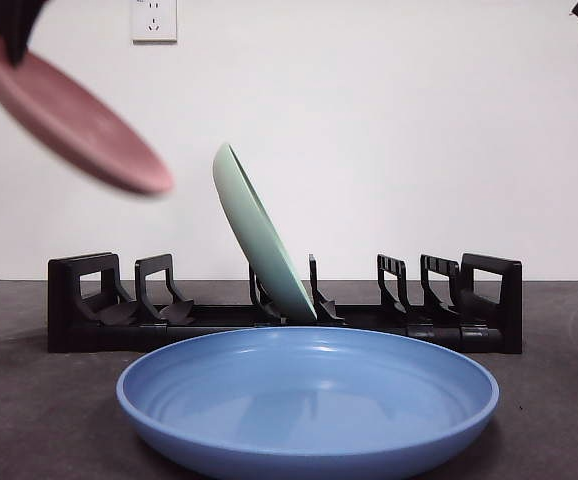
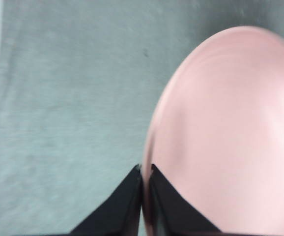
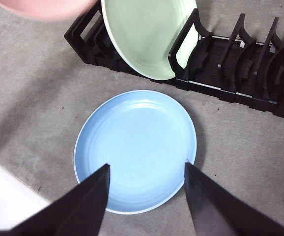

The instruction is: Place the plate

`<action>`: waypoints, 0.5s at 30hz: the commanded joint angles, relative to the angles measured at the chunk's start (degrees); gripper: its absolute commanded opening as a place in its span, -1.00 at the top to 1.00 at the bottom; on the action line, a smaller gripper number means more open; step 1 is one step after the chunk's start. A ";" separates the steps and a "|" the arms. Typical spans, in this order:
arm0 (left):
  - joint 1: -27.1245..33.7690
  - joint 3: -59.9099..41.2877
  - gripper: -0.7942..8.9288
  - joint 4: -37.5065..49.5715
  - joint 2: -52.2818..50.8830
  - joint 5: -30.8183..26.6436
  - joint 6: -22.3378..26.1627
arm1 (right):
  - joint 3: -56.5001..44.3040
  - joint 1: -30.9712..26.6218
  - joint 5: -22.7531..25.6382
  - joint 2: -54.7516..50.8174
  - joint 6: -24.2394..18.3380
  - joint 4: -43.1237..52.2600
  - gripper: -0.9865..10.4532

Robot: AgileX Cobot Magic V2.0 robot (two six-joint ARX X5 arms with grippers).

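A pink plate (image 1: 74, 118) hangs tilted in the air at the upper left of the front view, above the rack's left end. My left gripper (image 2: 145, 169) is shut on its rim, and the plate (image 2: 230, 137) fills much of the left wrist view. A black dish rack (image 1: 89, 300) stands across the table with a green plate (image 1: 259, 235) leaning in a middle slot. A blue plate (image 1: 309, 400) lies flat in front of the rack. My right gripper (image 3: 147, 167) hovers open above the blue plate (image 3: 134, 147), holding nothing.
The rack (image 3: 240, 64) has several vacant slots on both sides of the green plate (image 3: 147, 34). The grey table (image 3: 34, 98) extends around it. A white wall with power sockets (image 1: 154, 20) stands behind. A white edge (image 3: 4, 196) borders the table.
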 commanded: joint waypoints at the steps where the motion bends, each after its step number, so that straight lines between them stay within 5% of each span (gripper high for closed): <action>1: -0.28 4.37 0.82 -2.38 -0.87 -0.46 0.50 | 1.07 0.55 0.28 0.26 -0.09 0.37 0.41; 15: -4.74 -5.14 0.82 -3.78 -16.41 -0.35 -4.70 | 1.07 0.55 0.28 0.26 -1.14 0.42 0.41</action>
